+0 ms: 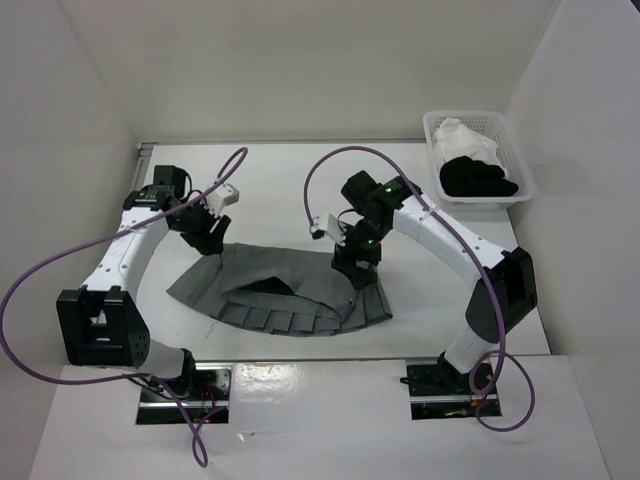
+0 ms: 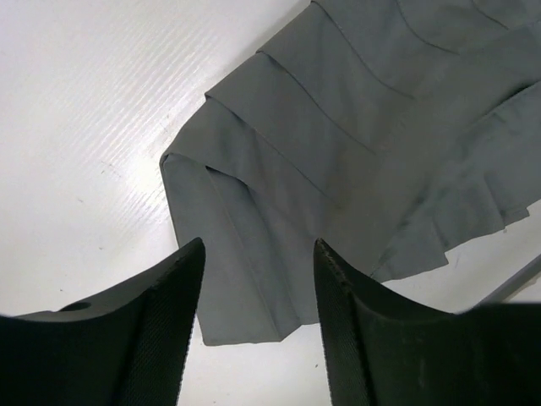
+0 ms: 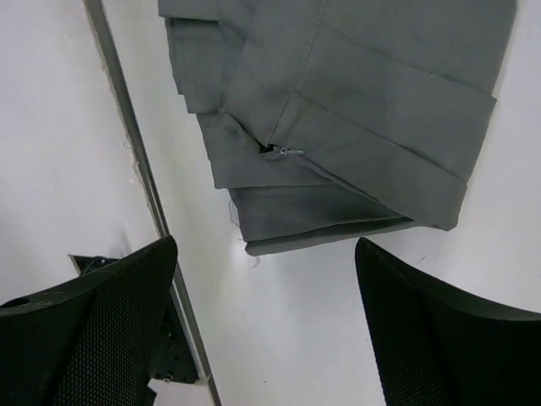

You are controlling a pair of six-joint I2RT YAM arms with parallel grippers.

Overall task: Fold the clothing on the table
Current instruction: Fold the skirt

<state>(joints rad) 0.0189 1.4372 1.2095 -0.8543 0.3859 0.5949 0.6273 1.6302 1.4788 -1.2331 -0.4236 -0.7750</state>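
Below the left end effector (image 2: 259, 254), the skirt (image 2: 355, 144) lies ungripped.

Plain white walls (image 1: 300, 60) stand along the far, left and right edges of the table (image 1: 280, 180). The light is bright and even, with faint shadows.

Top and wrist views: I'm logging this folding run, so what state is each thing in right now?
skirt: partly folded over itself, lying on the table, not gripped.
left gripper: open, over a skirt corner, holding nothing.
right gripper: open wide, holding nothing.
basket: holds a white garment and a black garment.
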